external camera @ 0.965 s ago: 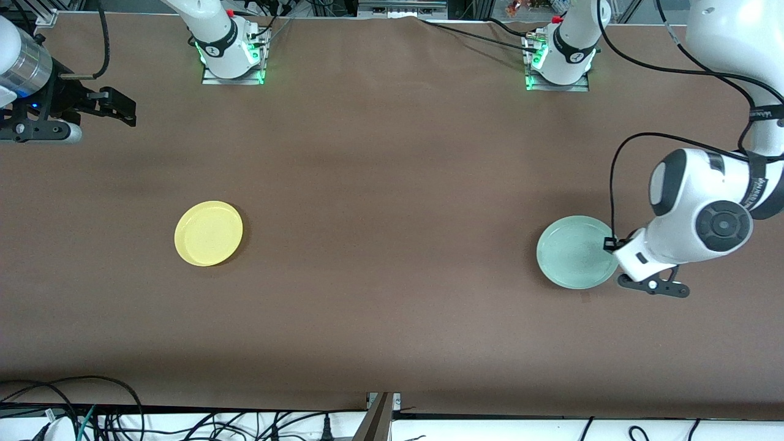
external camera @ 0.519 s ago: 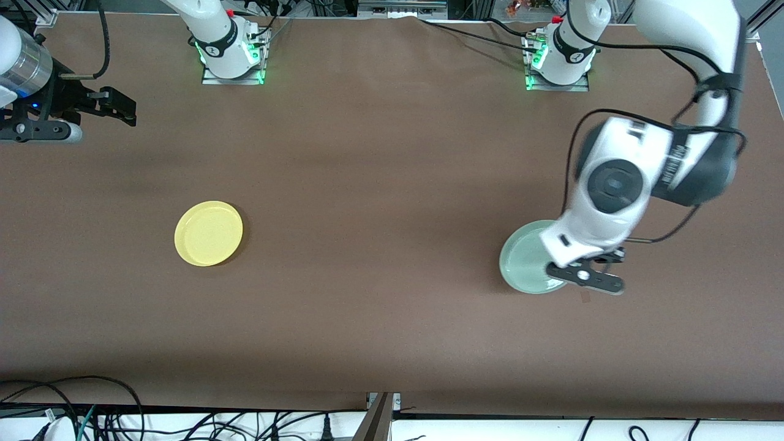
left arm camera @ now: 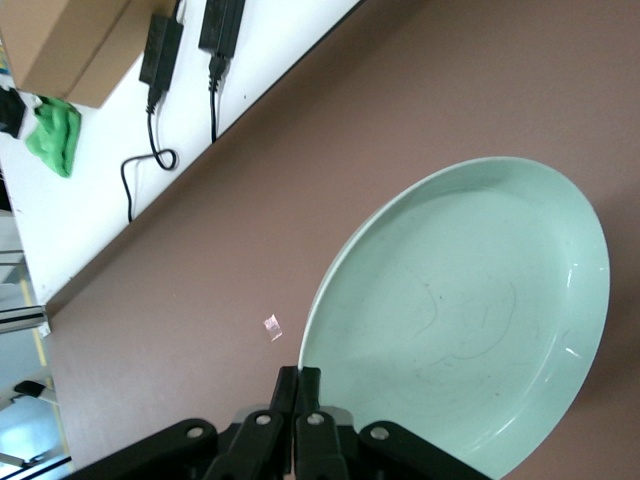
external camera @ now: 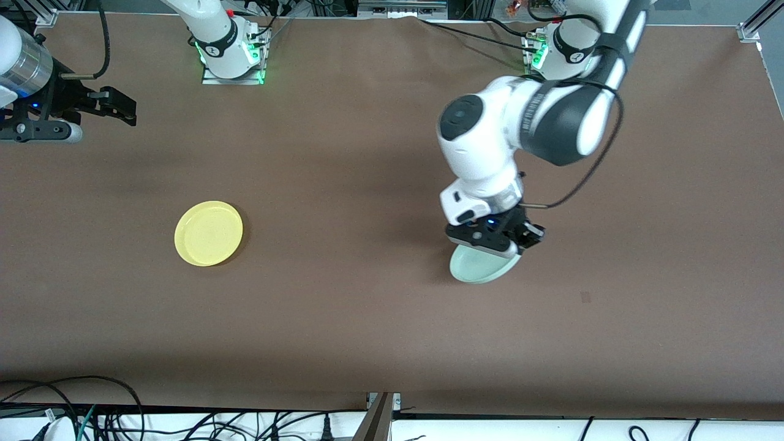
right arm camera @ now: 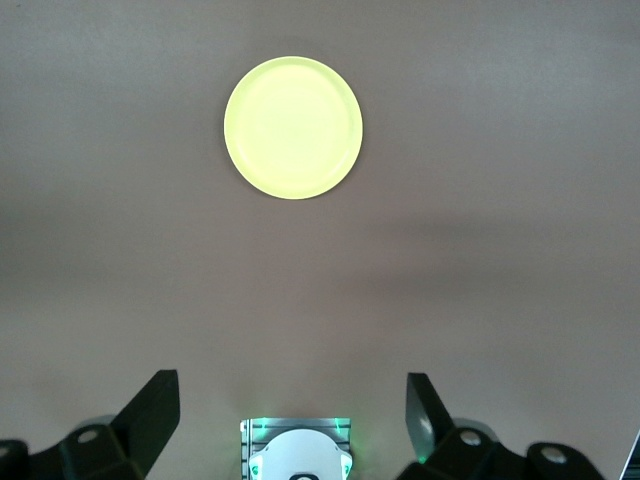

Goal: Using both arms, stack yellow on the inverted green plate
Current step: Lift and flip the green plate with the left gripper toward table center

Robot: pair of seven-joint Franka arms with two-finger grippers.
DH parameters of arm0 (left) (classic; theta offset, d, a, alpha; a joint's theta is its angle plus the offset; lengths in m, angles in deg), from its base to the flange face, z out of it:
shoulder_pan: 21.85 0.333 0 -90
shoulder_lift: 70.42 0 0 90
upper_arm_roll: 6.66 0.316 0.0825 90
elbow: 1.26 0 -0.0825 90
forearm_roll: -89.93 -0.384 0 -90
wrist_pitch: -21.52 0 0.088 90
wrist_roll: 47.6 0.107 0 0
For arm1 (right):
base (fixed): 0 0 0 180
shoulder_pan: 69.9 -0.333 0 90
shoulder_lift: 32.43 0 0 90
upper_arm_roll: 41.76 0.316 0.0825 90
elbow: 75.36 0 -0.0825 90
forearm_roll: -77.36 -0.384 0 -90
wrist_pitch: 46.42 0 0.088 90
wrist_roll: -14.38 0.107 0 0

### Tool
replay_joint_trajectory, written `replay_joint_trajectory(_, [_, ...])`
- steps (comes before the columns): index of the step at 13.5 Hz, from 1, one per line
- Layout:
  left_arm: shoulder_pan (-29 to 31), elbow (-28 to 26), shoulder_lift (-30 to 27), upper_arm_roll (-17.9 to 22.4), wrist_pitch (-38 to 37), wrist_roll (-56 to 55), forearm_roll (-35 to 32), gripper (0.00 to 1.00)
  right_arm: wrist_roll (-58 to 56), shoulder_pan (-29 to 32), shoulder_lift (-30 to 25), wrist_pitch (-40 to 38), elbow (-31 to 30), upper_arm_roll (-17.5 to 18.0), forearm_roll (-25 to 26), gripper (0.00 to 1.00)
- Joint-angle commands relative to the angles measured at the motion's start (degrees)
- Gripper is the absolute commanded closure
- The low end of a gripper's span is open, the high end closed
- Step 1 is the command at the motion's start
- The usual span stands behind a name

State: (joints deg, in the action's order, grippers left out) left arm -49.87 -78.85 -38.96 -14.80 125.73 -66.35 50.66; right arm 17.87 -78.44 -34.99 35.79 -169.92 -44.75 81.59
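The pale green plate [external camera: 481,271] hangs tilted over the middle of the table, somewhat toward the left arm's end. My left gripper [external camera: 490,245] is shut on its rim. In the left wrist view the fingers [left arm camera: 305,385] pinch the plate's edge and the plate's hollow face [left arm camera: 470,320] shows. The yellow plate [external camera: 208,233] lies rim up on the table toward the right arm's end. It also shows in the right wrist view [right arm camera: 293,127]. My right gripper [external camera: 125,110] waits open and empty, high over the right arm's end of the table, apart from the yellow plate; its open jaws frame the right wrist view [right arm camera: 290,388].
The two arm bases [external camera: 231,55] [external camera: 557,61] with green lights stand along the table's edge farthest from the front camera. A small mark [external camera: 585,297] is on the brown cloth. Cables [left arm camera: 150,110] and a cardboard box [left arm camera: 60,45] lie off the table's edge.
The left arm has lifted the green plate and carried it from the left arm's end toward the middle of the table, tilting it. The right arm and the yellow plate have not moved.
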Motion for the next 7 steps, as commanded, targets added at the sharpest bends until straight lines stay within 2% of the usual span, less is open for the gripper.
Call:
replay_joint_trajectory(1, [-4.8,2.4,2.9,1.3,-1.5,-5.2,-6.6,1.0,0.4,-0.2,0.0,-1.0,0.7,0.0,0.1,0.0])
replay_joint_trajectory(4, [-8.5,2.4,5.5,1.4,-1.5,-6.2,-16.1,1.0,0.3,-0.2,-0.1,-1.0,0.7,0.0,0.1,0.0])
replay_joint_trajectory(7, [-13.1,2.8,9.8,2.0,-2.2,-12.1,-26.3,1.0,0.6,-0.2,-0.1,-1.0,0.7,0.0,0.2,0.0])
